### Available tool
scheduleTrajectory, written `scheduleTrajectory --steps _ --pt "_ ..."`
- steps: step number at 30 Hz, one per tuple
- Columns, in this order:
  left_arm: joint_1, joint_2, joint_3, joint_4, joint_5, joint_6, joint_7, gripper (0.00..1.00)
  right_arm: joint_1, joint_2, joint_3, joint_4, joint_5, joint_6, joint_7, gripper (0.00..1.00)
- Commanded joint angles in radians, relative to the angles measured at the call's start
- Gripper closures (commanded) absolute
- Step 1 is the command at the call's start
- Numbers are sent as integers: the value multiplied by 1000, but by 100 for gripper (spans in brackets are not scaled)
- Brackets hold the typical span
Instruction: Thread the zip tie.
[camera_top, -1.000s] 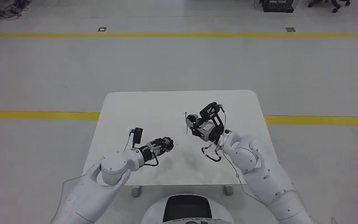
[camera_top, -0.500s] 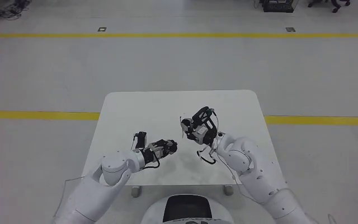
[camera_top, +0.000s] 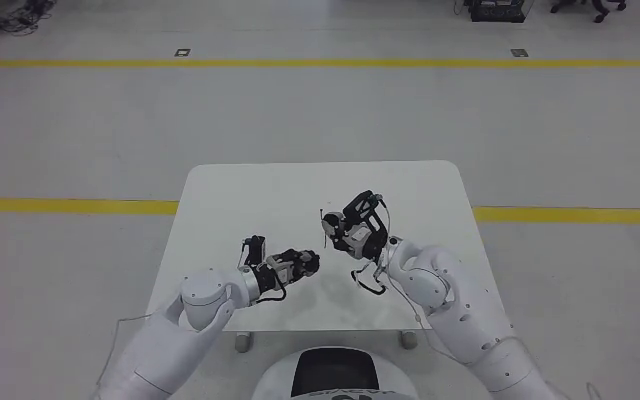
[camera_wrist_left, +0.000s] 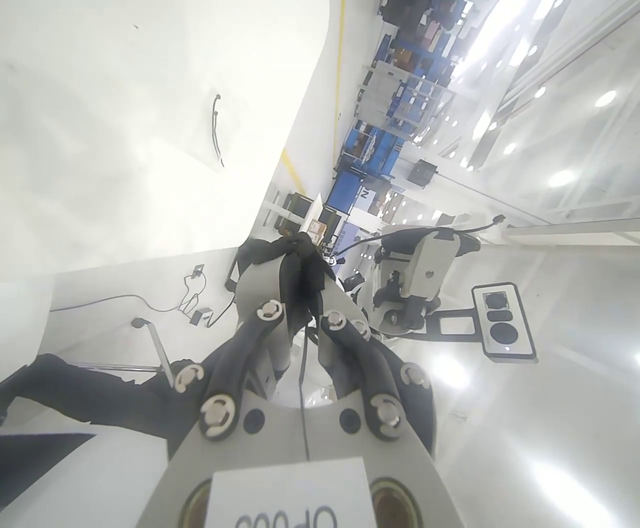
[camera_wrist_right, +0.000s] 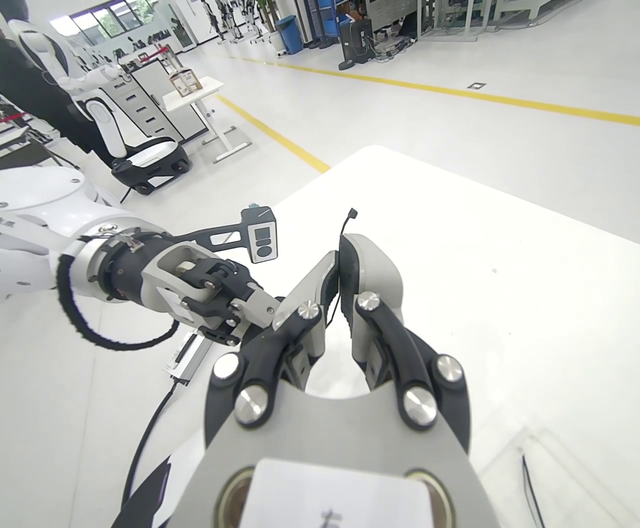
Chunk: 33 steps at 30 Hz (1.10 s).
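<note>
Pinching shut, my left claw (camera_wrist_left: 300, 250) hangs over the near middle of the table (camera_top: 250, 190). Its black pads are pressed together on a thin black strand (camera_wrist_left: 303, 395) that runs back between the fingers toward the palm. I cannot tell whether that strand belongs to the zip tie. From above, this claw (camera_top: 305, 262) points across toward my right claw (camera_top: 333, 228), and the two are near each other above the tabletop. In the right wrist view the left tip sits behind one of my right fingers, so I cannot tell whether they touch. My right claw (camera_wrist_right: 340, 260) is drawn narrow, its pads clamped on the zip tie (camera_wrist_right: 346, 225). The tie stands roughly upright in the grip, its small square head poking out past the fingertips and a short length hanging into the gap below the pads. It is held off the table. A second tie (camera_wrist_left: 216, 130), dark and curved, lies loose on the white top, well apart from both claws. What looks like a flat clear sleeve (camera_wrist_right: 545, 440) also lies on the table, with that same loose tie (camera_wrist_right: 527, 475) at it. I cannot tell whether that tie is inside the sleeve or only lying on top of it.
</note>
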Motion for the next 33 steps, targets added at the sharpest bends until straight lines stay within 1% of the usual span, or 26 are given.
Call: scheduleTrajectory --steps 1,5,8,13,20,33 --pt "0 0 0 0 2 0 1 100 0 0 0 0 0 0 0 100" --pt "0 0 0 0 2 0 1 100 -3 0 -5 2 -12 12 -5 100" --pt "0 -2 10 0 2 -13 15 100 -2 -1 -13 5 -18 19 -6 100" --pt "-1 -2 13 2 -1 -18 17 100 5 -3 -29 14 -20 27 -3 100" --pt "-4 -1 16 1 2 -19 13 100 14 -7 -48 25 -20 39 -4 100" --pt "-4 -1 16 1 2 -19 13 100 26 -9 -59 38 -19 52 -4 100"
